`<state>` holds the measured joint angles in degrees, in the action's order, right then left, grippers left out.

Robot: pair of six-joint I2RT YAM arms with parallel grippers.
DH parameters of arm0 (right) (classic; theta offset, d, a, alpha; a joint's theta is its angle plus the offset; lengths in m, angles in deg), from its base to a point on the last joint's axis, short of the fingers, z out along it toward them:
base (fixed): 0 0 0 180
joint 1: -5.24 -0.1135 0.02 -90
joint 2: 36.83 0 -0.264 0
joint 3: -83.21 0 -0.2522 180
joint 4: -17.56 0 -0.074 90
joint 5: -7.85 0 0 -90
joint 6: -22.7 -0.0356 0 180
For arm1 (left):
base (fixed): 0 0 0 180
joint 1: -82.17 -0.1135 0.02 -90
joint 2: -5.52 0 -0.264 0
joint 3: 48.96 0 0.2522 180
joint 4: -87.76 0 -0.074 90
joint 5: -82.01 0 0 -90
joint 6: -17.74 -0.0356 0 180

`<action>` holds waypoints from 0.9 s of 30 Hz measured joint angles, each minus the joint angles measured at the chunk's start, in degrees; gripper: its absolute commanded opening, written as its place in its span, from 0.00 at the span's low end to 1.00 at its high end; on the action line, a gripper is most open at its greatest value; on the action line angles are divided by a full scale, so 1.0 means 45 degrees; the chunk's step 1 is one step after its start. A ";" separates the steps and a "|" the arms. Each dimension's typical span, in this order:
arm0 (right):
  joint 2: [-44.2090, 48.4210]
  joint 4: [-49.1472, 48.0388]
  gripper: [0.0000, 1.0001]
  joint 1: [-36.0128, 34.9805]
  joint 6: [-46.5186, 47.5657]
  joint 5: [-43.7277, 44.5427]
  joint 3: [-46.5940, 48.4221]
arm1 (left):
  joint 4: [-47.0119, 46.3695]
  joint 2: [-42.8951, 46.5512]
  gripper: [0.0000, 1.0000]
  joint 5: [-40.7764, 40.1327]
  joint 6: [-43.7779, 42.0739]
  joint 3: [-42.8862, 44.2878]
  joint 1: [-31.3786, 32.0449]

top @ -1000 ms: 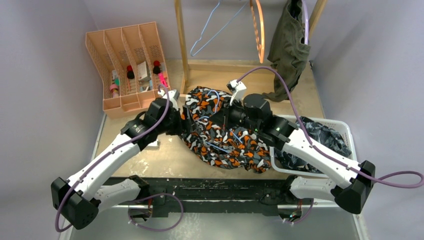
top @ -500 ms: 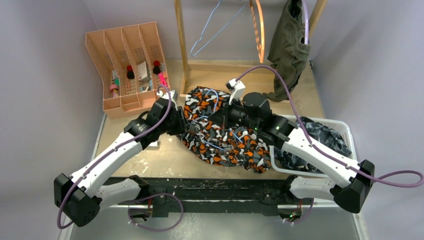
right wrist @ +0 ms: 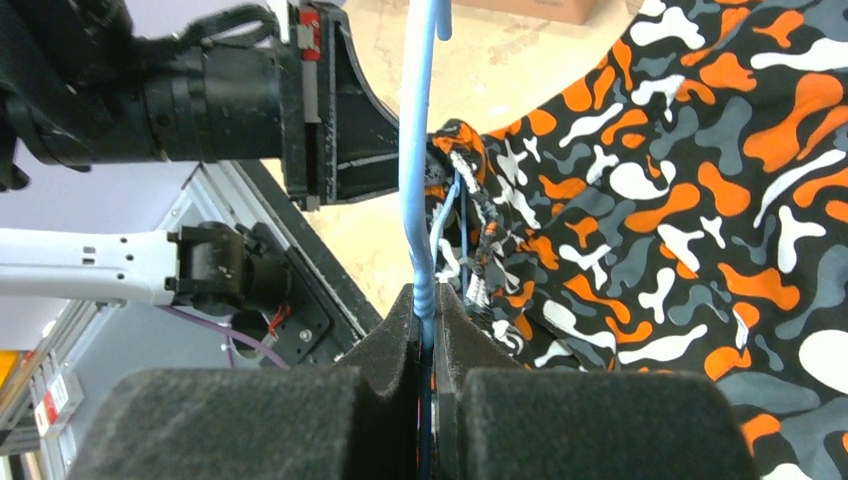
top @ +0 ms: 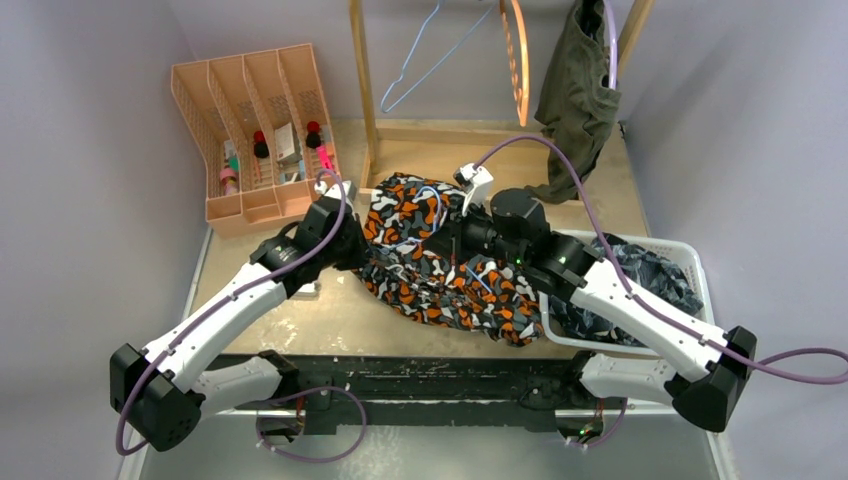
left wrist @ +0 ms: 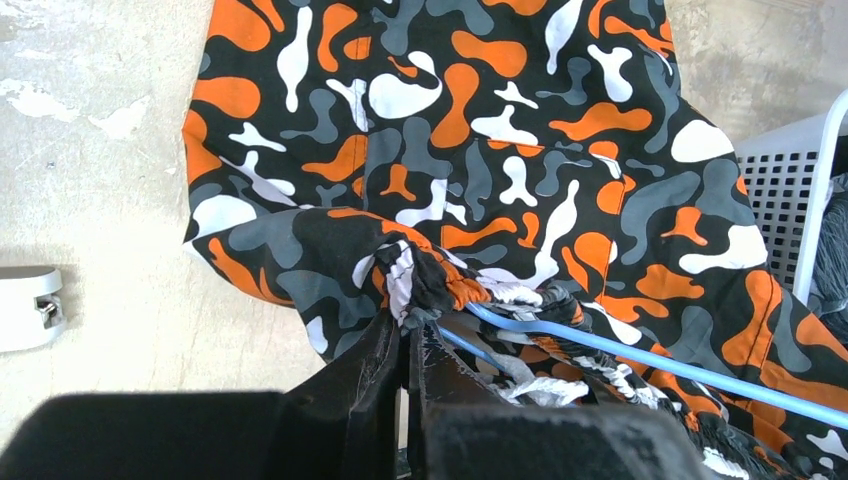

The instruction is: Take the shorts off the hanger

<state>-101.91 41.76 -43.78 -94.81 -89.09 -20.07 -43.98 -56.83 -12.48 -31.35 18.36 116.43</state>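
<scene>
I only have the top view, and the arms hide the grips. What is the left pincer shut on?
Observer: The left pincer is shut on the bunched waistband of the camouflage shorts.
Operator: And the right one?
Observer: The right pincer is shut on the blue hanger, not on cloth.
Operator: Is the hanger out of the shorts?
Observer: No, it runs through the gathered waistband, right beside the left pincer.

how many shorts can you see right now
3. The camouflage shorts lie on the table, the olive shorts hang at the back right, and the dark patterned shorts sit in the white basket. Another may be hidden beneath those.
</scene>
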 measured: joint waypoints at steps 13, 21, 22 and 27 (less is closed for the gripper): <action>0.1059 0.0301 0.00 -0.0165 0.0364 -0.0058 -0.1336 | 0.0646 0.0053 0.00 -0.0991 -0.0345 0.0078 0.0068; 0.1841 -0.0879 0.00 -0.0194 0.0253 -0.0874 -0.2701 | 0.0738 0.0049 0.00 -0.1525 -0.0194 0.0073 0.0000; 0.1928 -0.0996 0.00 -0.0194 0.0209 -0.0991 -0.2900 | 0.0738 0.0044 0.00 -0.1511 -0.0185 0.0073 -0.0049; 0.2531 -0.1205 0.00 -0.0194 0.0019 -0.1039 -0.3283 | 0.0607 -0.0044 0.00 -0.1209 -0.0112 0.0029 -0.0578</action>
<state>-90.52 36.34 -44.65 -94.72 -93.76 -34.84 -41.25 -57.02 -17.92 -31.85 18.49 113.82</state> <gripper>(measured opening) 0.024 0.022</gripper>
